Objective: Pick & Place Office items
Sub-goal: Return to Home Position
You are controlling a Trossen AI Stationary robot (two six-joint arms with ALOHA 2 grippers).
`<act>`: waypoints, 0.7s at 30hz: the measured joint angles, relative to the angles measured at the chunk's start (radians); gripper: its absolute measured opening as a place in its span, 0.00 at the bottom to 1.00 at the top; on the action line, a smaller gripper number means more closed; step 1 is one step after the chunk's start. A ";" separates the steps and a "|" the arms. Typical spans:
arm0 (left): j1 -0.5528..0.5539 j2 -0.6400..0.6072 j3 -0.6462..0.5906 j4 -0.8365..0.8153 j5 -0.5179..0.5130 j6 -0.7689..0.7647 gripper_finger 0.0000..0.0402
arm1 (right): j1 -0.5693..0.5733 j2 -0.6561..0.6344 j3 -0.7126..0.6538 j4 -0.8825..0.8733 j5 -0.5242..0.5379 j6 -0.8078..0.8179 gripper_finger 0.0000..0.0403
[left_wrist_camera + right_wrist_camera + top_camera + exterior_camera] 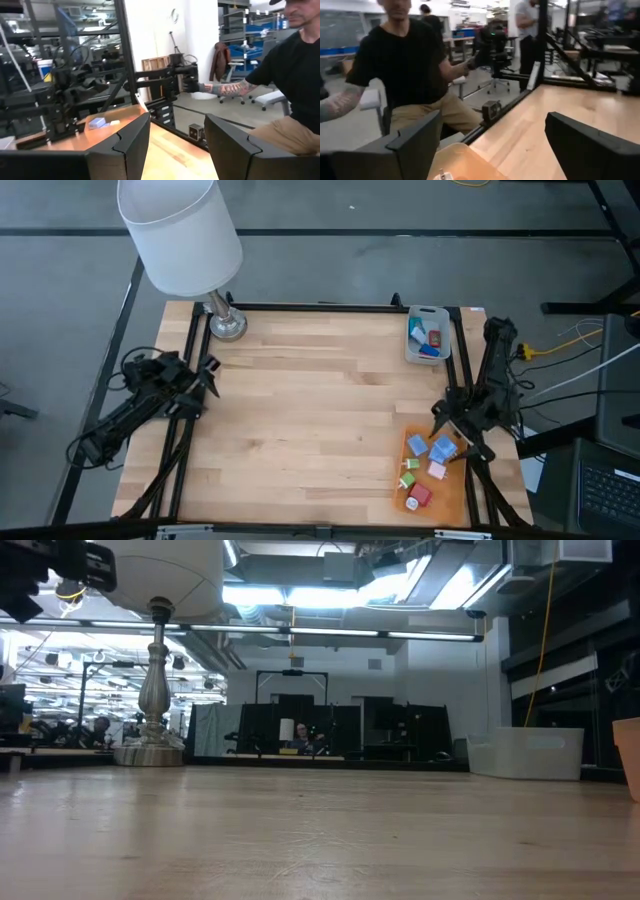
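Several tiny office items (427,465) in blue, pink, green and red lie in a shallow orange tray (455,485) at the table's near right. A few more pieces (425,340) lie in the grey tray (412,352) at the far right. My right gripper (440,423) hovers open at the orange tray's far edge with nothing between its fingers (415,140). My left gripper (208,368) stands open at the table's left edge, raised and level, and holds nothing (177,120). One blue piece (97,121) shows in the left wrist view, far across the table.
A lamp with a white shade (185,230) stands on its metal foot (227,325) at the table's far left corner. Bare wood (320,420) spans the table's middle. A person in a black shirt (405,65) sits beyond the table's edge.
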 joint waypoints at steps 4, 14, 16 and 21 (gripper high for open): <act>0.019 0.000 0.000 -0.118 -0.003 0.094 0.45 | 0.015 0.071 0.002 0.001 -0.027 0.024 0.86; 0.054 0.000 0.000 -0.637 -0.073 0.540 0.45 | 0.016 0.173 0.002 0.107 -0.038 0.206 0.86; 0.054 0.000 0.000 -0.663 -0.085 0.593 0.45 | 0.016 0.173 0.002 0.117 -0.061 0.173 0.86; 0.077 0.000 0.000 -0.746 -0.227 0.748 0.45 | 0.016 0.173 0.002 0.104 -0.049 0.161 0.86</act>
